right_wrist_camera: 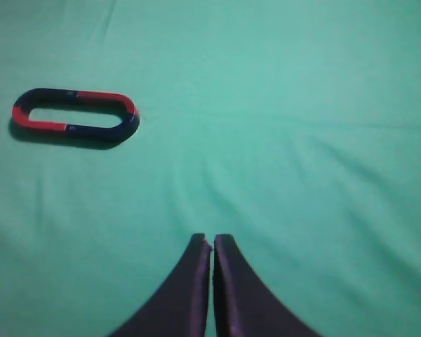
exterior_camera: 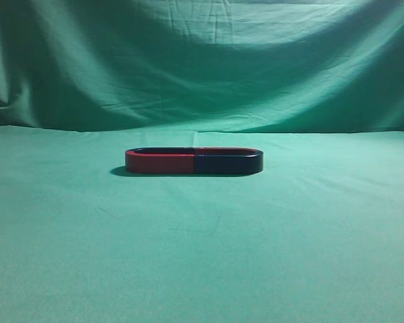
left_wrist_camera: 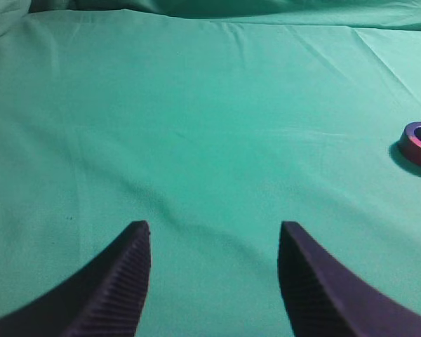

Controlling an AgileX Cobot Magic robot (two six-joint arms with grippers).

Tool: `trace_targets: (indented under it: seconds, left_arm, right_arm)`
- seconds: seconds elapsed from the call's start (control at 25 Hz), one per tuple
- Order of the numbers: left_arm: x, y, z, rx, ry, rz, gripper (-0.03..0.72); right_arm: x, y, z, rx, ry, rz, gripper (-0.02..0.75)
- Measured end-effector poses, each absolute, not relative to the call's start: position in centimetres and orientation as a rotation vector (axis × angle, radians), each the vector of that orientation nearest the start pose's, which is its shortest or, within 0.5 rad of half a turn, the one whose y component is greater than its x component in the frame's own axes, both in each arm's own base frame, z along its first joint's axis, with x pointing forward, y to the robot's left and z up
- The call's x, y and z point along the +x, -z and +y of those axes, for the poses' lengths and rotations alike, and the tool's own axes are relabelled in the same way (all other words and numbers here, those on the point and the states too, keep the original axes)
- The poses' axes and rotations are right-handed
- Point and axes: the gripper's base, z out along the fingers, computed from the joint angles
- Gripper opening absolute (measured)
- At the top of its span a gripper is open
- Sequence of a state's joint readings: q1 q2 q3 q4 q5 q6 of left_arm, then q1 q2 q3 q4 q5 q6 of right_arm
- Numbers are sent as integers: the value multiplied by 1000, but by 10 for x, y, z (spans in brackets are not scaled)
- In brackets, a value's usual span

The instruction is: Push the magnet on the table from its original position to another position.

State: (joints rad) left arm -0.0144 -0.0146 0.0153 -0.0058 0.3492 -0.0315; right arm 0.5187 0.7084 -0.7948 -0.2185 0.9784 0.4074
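The magnet [exterior_camera: 194, 161] is a flat oval ring, half red and half dark blue, lying on the green cloth at the middle of the exterior view. It lies at the upper left of the right wrist view [right_wrist_camera: 75, 116], and its red end shows at the right edge of the left wrist view [left_wrist_camera: 419, 144]. My left gripper [left_wrist_camera: 214, 235] is open and empty, well to the left of the magnet. My right gripper [right_wrist_camera: 212, 242] is shut and empty, some way nearer than the magnet and to its right. Neither gripper shows in the exterior view.
A green cloth [exterior_camera: 202, 256] covers the whole table and hangs as a backdrop [exterior_camera: 202, 60] behind it. The cloth has shallow folds and creases.
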Motion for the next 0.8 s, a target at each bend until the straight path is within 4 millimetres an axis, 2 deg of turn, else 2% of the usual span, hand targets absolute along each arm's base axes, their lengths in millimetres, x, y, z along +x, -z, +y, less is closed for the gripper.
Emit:
trace_targets:
  seconds: [0.24,0.36,0.56,0.8]
  left_arm:
    - [53,-177,-1,-19,38,1833,372]
    - [53,-177,-1,-19,38,1833,372]
    - [53,-177,-1,-19,38,1833,372]
    - [53,-177,-1,-19,38,1833,372]
  right_arm:
    - [97,-329,41,-419,-168,2224,0]
    - [87,-314,35,-448,-174,2105,0]
    - [71,-278,19,-292,-160,1922,0]
    - [57,-224,5,-141,-61,1869,0]
